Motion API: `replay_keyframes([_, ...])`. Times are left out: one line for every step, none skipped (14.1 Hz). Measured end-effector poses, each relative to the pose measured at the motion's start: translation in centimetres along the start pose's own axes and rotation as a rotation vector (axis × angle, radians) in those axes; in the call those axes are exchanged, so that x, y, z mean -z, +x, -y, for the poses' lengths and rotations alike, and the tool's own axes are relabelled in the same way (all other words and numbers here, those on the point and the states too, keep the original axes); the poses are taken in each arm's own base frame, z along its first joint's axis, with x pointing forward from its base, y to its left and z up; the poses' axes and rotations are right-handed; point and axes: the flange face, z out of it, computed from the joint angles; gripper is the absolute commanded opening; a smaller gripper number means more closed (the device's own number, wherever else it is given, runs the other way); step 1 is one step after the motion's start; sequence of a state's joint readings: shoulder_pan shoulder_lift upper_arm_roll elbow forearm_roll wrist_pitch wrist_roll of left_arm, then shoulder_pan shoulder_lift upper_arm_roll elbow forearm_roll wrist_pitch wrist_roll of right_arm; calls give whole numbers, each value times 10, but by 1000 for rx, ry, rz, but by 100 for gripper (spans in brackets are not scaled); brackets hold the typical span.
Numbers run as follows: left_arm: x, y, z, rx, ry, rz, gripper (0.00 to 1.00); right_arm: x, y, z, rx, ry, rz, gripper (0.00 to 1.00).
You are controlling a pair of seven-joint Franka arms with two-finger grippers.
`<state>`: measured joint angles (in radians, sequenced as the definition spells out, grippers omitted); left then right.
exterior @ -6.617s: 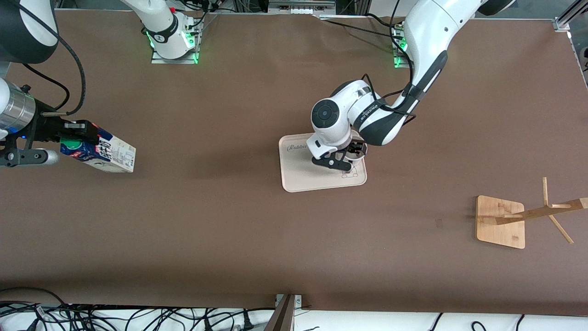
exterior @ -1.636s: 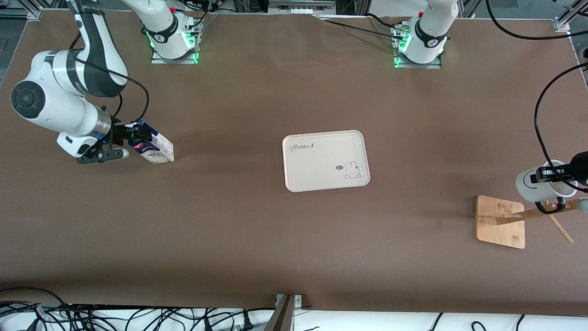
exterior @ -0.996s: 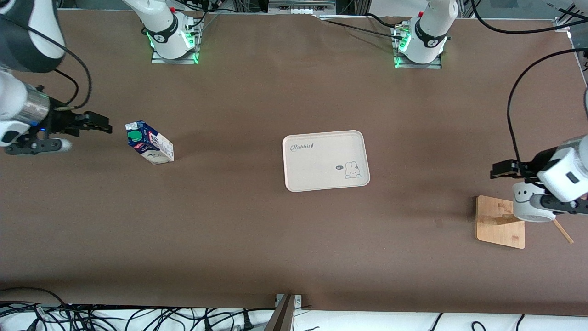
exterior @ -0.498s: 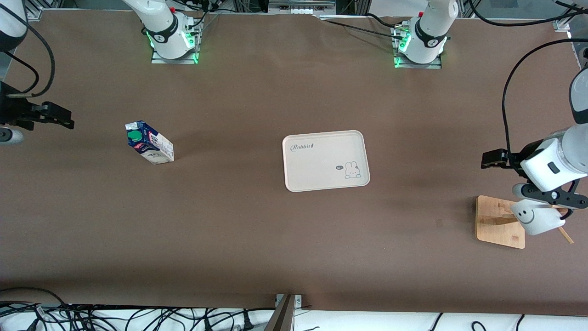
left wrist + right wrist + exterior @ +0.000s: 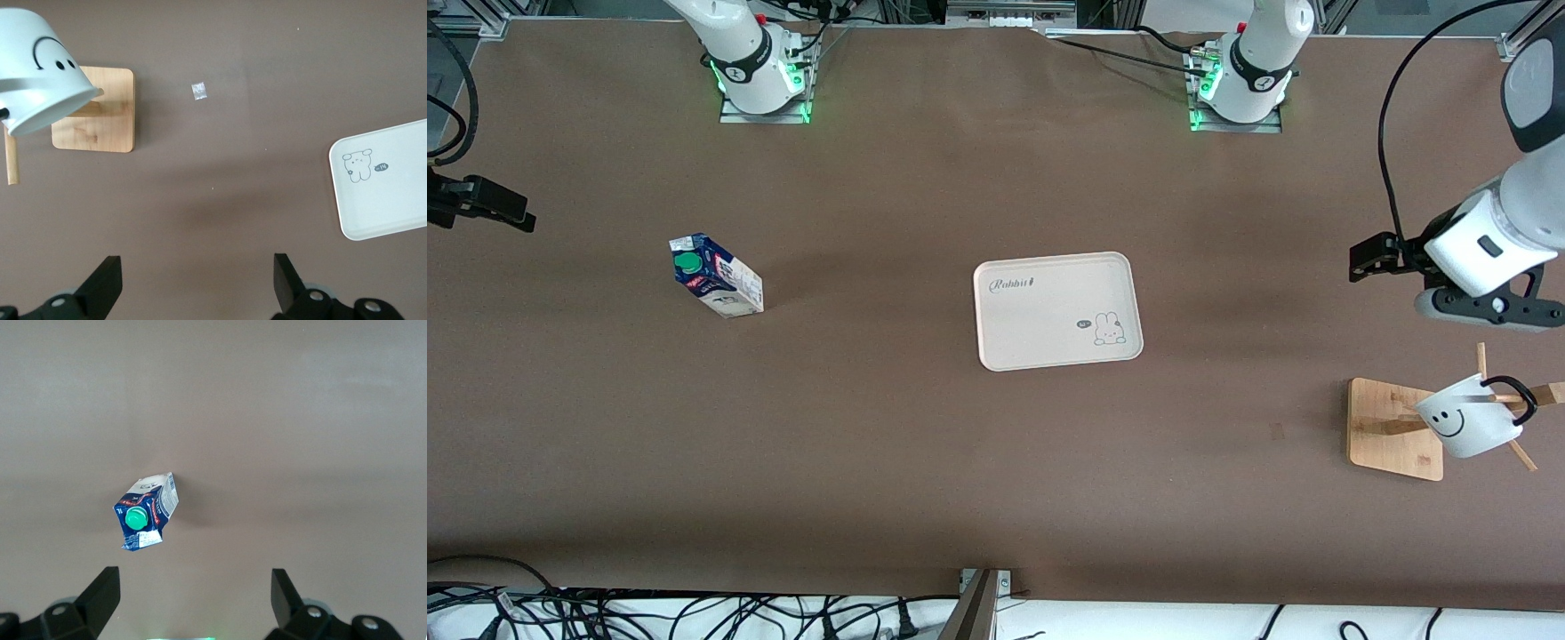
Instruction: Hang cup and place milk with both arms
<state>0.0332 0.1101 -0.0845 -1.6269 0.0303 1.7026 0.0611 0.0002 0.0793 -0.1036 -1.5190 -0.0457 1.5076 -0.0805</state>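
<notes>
While the cup (image 5: 1467, 425) is hanging by its handle on the wooden rack (image 5: 1394, 428), seemingly stiff and breakable, the milk (image 5: 716, 283) is standing on the worktop (image 5: 889, 444), probably light and crushable; both the left pincer (image 5: 193, 287) and the right pincer (image 5: 193, 603) are gaping wide, empty.

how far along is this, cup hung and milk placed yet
Both steps look done. The cup hangs by its black handle on a peg of the wooden rack, free of the left hand, which is open above the table near it. The milk stands upright on the table toward the right arm's end, not on the tray; the right hand is open and clear of it. Nothing is held and nothing looks left.
</notes>
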Motion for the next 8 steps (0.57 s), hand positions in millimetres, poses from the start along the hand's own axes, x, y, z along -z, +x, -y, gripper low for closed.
replay_keyframes([2,-8,-3,0,7,-21,100,1,-2,1,1,1,9,100])
replay_keyframes([4,-15,-3,3,10,-31,100,1,-4,2,3,2,19,100])
replay_keyframes([4,-19,1,11,10,-35,100,0,-4,3,4,2,22,100])
replay_keyframes([4,-21,5,18,10,-41,100,0,-4,4,3,3,24,100])
replay_keyframes([3,-21,7,24,7,-44,100,-1,-3,5,3,3,26,100])
replay_keyframes([2,-20,7,26,3,-47,100,-2,-3,8,7,3,27,100])
replay_keyframes([1,-20,6,25,0,-47,100,-2,-2,13,9,3,27,100])
replay_keyframes([0,-20,6,25,-1,-47,100,-1,-2,20,-9,2,24,100])
